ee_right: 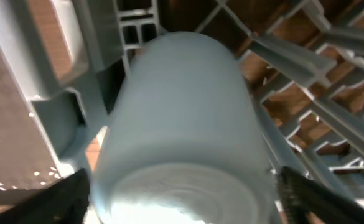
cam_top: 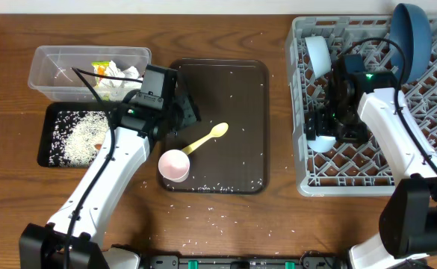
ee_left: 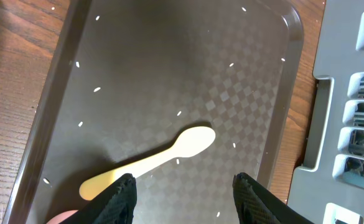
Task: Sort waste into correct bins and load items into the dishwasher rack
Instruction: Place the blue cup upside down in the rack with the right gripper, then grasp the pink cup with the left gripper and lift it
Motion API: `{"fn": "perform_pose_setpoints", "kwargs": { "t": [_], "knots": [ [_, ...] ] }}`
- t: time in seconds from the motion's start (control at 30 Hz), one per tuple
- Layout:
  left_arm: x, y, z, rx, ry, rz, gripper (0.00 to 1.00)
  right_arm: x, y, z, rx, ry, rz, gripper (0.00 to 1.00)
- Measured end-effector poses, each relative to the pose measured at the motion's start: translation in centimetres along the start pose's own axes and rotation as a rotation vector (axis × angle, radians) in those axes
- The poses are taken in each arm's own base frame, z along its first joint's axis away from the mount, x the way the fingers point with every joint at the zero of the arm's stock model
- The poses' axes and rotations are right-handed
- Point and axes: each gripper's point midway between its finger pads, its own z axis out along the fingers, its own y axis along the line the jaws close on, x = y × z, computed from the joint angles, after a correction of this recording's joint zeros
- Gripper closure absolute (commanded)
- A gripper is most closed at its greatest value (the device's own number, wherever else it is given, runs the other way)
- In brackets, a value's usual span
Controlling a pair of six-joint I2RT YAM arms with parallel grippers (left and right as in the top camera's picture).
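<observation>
Left gripper (ee_left: 185,194) open and empty, so we drop it square across the handle of the yellow spoon (ee_left: 149,163); right gripper (ee_right: 185,200) straddles the small blue cup (ee_right: 182,118), clamp unclear.

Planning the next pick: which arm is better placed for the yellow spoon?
Left. The left gripper, open, hovers over the spoon on the tray; the right gripper is away in the rack.

Your overhead view looks straight down from well above, taking in the whole surface (cam_top: 9,224). Your left wrist view faces down, close over the brown tray (ee_left: 169,62); it shares the spoon (ee_left: 157,160) and the rack (ee_left: 322,124) edge with overhead. Your right wrist view sits tight against a cup (ee_right: 182,124) inside the rack.
</observation>
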Motion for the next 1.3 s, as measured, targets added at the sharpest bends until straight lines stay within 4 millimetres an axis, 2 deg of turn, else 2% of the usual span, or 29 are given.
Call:
{"fn": "perform_pose_setpoints", "kwargs": {
  "t": [0.1,0.2,0.27,0.37,0.47,0.57,0.8,0.93,1.1,1.3],
  "knots": [
    [0.0,0.0,0.0,0.0,0.0,0.021,0.47,0.1,0.2,-0.2,-0.011,0.005,0.001,0.01],
    [0.3,0.2,-0.2,-0.006,0.009,0.053,0.47,-0.1,0.7,-1.1,-0.04,0.005,0.001,0.01],
    [0.6,0.3,-0.8,-0.012,0.016,0.074,0.47,-0.8,1.1,-2.6,-0.056,-0.022,-0.001,0.01],
    [1.4,0.5,-2.9,-0.013,0.019,0.097,0.47,-2.8,1.9,-5.7,-0.085,-0.107,-0.008,0.01],
    [3.1,1.5,-4.9,-0.041,0.059,0.104,0.48,-4.3,2.5,-8.6,-0.109,-0.204,-0.021,0.01],
    [5.1,2.9,-5.5,-0.093,0.138,0.107,0.48,-4.8,3.4,-10.3,-0.13,-0.262,-0.043,0.01],
    [8.3,5.7,-4.1,-0.171,0.267,0.135,0.5,-4.3,6.4,-10.4,-0.155,-0.274,-0.131,0.01],
    [9.6,6.9,-3.4,-0.203,0.307,0.17,0.5,-4.4,6.7,-10.5,-0.16,-0.284,-0.147,0.01],
    [9.6,8.6,-3.2,-0.284,0.288,0.195,0.5,-4.6,6.8,-10.6,-0.162,-0.291,-0.151,0.01],
    [8.6,9.0,-3.1,-0.325,0.234,0.18,0.49,-4.7,6.8,-10.6,-0.162,-0.295,-0.151,0.01]
  ]
}}
